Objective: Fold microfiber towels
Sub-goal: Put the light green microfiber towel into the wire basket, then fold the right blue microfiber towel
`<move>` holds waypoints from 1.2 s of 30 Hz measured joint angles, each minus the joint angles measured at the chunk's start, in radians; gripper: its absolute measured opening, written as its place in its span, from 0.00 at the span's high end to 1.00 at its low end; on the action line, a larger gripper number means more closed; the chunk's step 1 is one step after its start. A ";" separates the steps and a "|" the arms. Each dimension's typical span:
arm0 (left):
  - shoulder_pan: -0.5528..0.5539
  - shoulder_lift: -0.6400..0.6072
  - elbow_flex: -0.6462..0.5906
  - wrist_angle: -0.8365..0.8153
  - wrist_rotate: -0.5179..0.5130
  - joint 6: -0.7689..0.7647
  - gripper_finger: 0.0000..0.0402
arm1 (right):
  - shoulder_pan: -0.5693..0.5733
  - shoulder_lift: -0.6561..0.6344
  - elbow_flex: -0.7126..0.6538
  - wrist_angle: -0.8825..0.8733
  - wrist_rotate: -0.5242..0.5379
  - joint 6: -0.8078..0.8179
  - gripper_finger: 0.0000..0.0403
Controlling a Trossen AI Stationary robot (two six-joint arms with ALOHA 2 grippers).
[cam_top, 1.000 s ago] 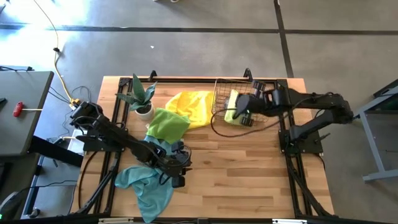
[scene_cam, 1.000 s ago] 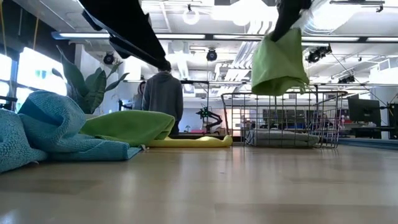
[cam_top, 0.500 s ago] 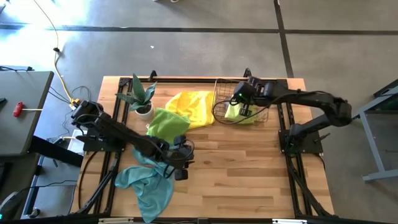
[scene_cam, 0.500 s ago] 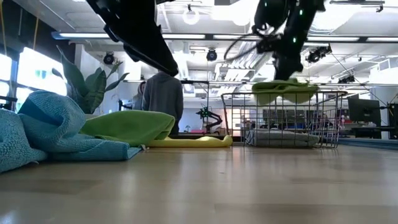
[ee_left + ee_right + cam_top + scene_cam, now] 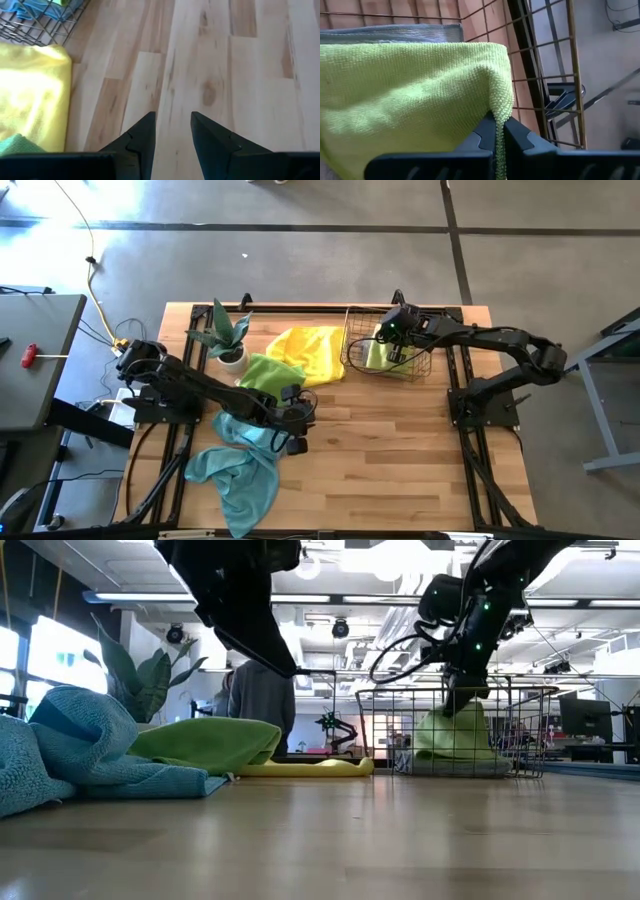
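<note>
Right now the right claw (image 5: pixel 498 131) is pinching a fold of a lime green microfiber towel (image 5: pixel 410 85) and holding it down inside the wire mesh basket (image 5: pixel 362 330) at the far side of the counter (image 5: pixel 400 440). To do this step well, the cloth probably wants lowering flat onto the grey towel (image 5: pixel 395 34) already lying there, with the fingers parting only once the fold is resting squarely, so nothing drapes over the rim.

Meanwhile the left claw (image 5: pixel 172 131) is hanging over bare wood near the middle of the counter, its fingers slightly spread and gripping nothing, just beside the edge of the yellow towel (image 5: pixel 30 85).

Outside the basket, three cloths are lying loose: one yellow, one second lime green towel (image 5: pixel 268 378) partly overlapping it, and one teal blue towel (image 5: pixel 235 470) crumpled at the near left. One potted plant (image 5: pixel 228 340) is standing beside them, and one basket is in use.
</note>
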 joint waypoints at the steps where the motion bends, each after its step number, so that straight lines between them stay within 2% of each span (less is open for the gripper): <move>1: 0.004 0.000 0.000 0.000 0.000 0.000 0.71 | -0.004 0.000 -0.002 0.004 0.000 0.000 1.00; 7: 0.010 0.000 0.000 -0.003 0.000 0.000 0.71 | -0.009 0.000 -0.004 0.017 0.000 -0.047 0.97; 12: 0.009 0.000 0.000 -0.015 0.001 0.000 0.71 | -0.009 0.000 -0.004 0.020 0.013 -0.065 0.84; 18: 0.009 0.000 0.000 -0.045 0.000 -0.008 0.71 | -0.009 0.000 0.051 -0.060 0.215 0.026 0.67; 20: 0.010 0.000 0.000 -0.050 -0.001 -0.008 0.71 | -0.009 0.000 0.090 -0.136 0.222 0.083 0.65; 24: 0.026 0.000 0.000 -0.065 -0.024 -0.008 0.71 | 0.001 0.000 0.185 -0.270 0.109 0.216 0.63; 28: 0.051 0.000 0.000 -0.114 -0.031 -0.029 0.71 | 0.044 0.000 0.267 -0.359 -0.075 0.317 0.63; 33: 0.052 0.000 0.000 -0.240 0.046 -0.114 0.71 | 0.160 -0.001 0.308 -0.375 -0.343 0.361 0.63; 36: 0.020 0.000 0.000 -0.345 0.110 -0.188 0.71 | 0.264 -0.001 0.304 -0.341 -0.412 0.363 0.63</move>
